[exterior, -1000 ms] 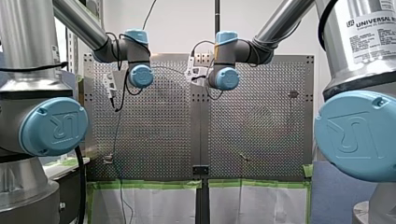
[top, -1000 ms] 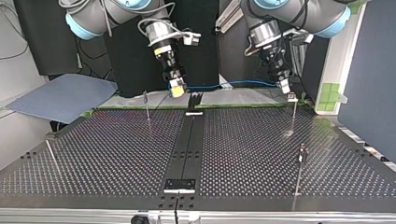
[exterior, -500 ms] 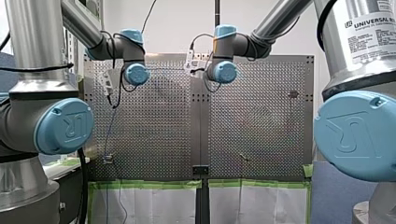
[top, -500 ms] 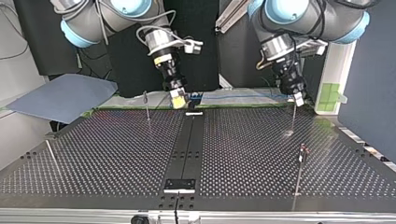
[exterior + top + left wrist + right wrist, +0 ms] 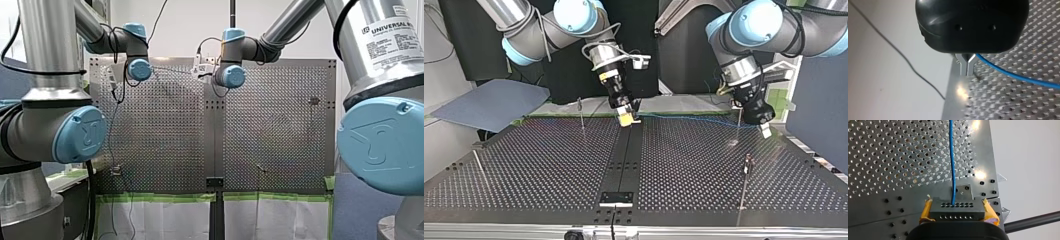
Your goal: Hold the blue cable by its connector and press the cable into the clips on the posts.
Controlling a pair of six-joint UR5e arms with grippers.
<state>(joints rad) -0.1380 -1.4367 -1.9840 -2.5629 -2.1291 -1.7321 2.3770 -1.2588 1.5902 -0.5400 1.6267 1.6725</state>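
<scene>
My right pincer [image 5: 625, 118] has its yellow pads [image 5: 926, 212] clamped on either side of the dark connector [image 5: 957, 207], a block with rows of small holes in its face. The connector hangs low over the perforated bench [image 5: 549, 165]. The blue cable [image 5: 952, 157] leaves the middle of the connector's face and runs straight away from it above the perforated plate. In the top view the cable stretches from the connector toward that view's right, low over the bench, to my left pincer [image 5: 967, 67], which is well apart from the connector. That pincer's metal fingers are pressed together, pinching the cable, which comes out beside their root. A thin post [image 5: 738, 131] stands far from the connector, just beside my left pincer. The cable crosses it, but I cannot tell whether they touch. A second post [image 5: 581, 116] stands near the connector, on its opposite side.
</scene>
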